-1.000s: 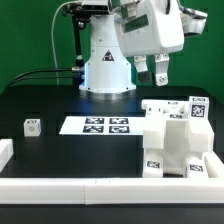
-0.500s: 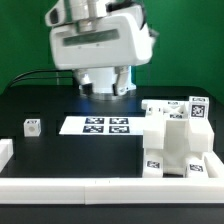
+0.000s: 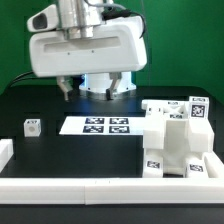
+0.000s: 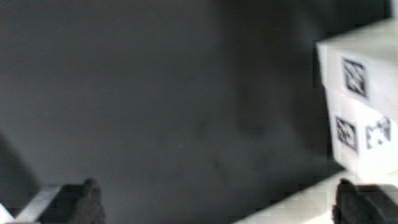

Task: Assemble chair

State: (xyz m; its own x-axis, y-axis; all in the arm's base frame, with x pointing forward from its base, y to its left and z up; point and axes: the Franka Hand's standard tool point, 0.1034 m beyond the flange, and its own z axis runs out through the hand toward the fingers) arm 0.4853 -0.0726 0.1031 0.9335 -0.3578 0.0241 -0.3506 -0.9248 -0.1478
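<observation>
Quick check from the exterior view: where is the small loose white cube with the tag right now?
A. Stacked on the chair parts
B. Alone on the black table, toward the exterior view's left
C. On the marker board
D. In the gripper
B: the small cube sits alone on the table, clear of the marker board, the chair parts and the open, empty gripper.

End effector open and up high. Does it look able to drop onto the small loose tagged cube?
Probably yes: the end effector is open, and the small cube sits alone on the black table, apart from the marker board.
</observation>
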